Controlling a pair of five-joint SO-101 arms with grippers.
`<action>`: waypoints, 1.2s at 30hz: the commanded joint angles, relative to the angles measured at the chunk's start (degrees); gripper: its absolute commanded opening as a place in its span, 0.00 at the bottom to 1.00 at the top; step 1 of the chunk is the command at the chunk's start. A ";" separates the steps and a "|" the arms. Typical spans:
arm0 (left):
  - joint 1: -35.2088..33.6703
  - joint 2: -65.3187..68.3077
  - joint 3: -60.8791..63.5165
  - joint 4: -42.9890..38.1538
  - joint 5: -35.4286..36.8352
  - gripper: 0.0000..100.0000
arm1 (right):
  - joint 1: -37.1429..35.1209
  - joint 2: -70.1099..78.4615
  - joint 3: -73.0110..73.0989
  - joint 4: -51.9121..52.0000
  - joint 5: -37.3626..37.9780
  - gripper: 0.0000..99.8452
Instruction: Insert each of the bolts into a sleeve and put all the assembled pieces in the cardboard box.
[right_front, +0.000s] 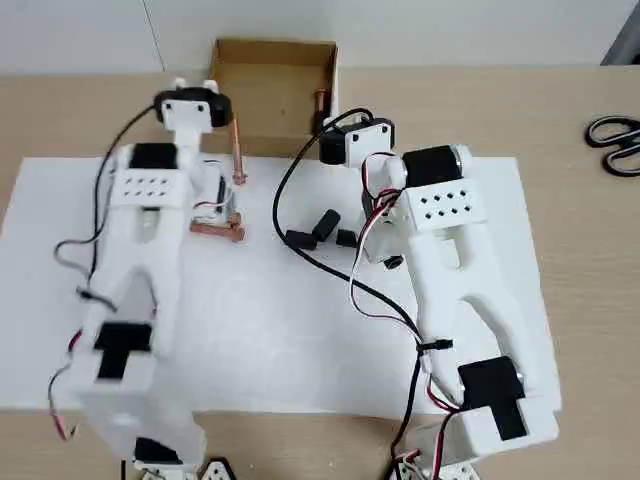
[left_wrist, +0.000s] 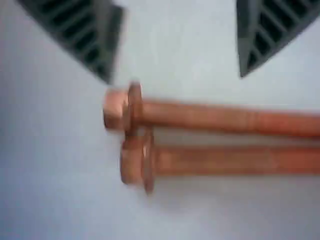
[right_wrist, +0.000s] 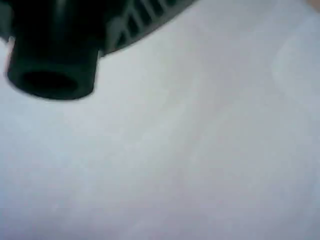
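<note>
Two copper bolts (left_wrist: 210, 137) lie side by side on the white sheet, heads together. My left gripper (left_wrist: 175, 70) hangs just above them, open, one dark finger on each side; from above it sits at the bolts (right_front: 220, 230). A third bolt (right_front: 237, 150) lies near the cardboard box (right_front: 228, 75), and another bolt (right_front: 321, 102) is at the box's right wall. My right gripper (right_wrist: 60, 35) is shut on a black sleeve (right_wrist: 50, 72), held over the sheet. Loose black sleeves (right_front: 312, 232) lie beside the right gripper (right_front: 378, 222).
The white sheet (right_front: 290, 340) covers most of the wooden table. Scissors (right_front: 615, 145) lie at the far right edge. Black and red cables (right_front: 350, 285) trail across the sheet between the two arms.
</note>
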 joint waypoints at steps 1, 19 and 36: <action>0.44 7.30 -11.30 -0.97 2.02 0.16 | 0.57 -3.56 -0.26 0.22 0.26 0.00; 3.43 35.34 -50.68 -1.32 10.73 0.14 | 0.31 -3.21 -0.26 -0.22 0.26 0.00; 4.31 49.93 -65.63 -0.97 10.55 0.05 | 0.31 -3.12 -0.26 -0.22 0.26 0.00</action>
